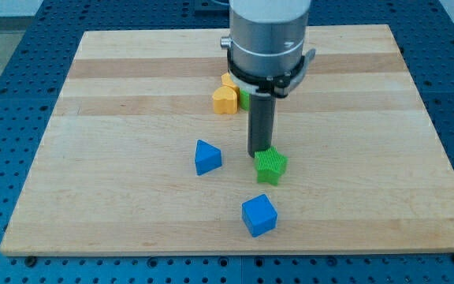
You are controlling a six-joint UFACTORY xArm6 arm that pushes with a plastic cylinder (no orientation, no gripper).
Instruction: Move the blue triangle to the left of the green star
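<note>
The blue triangle (206, 157) lies on the wooden board, a little left of centre. The green star (271, 166) lies to its right, with a gap between them. My tip (258, 153) stands at the star's upper left edge, touching or nearly touching it, and to the right of the triangle.
A blue cube (258, 215) lies below the star toward the view's bottom. A yellow heart-shaped block (225, 99) and another yellow block (228, 80) sit behind the rod, with a green block (244, 98) partly hidden by it. The board (117, 87) ends on a blue pegged table.
</note>
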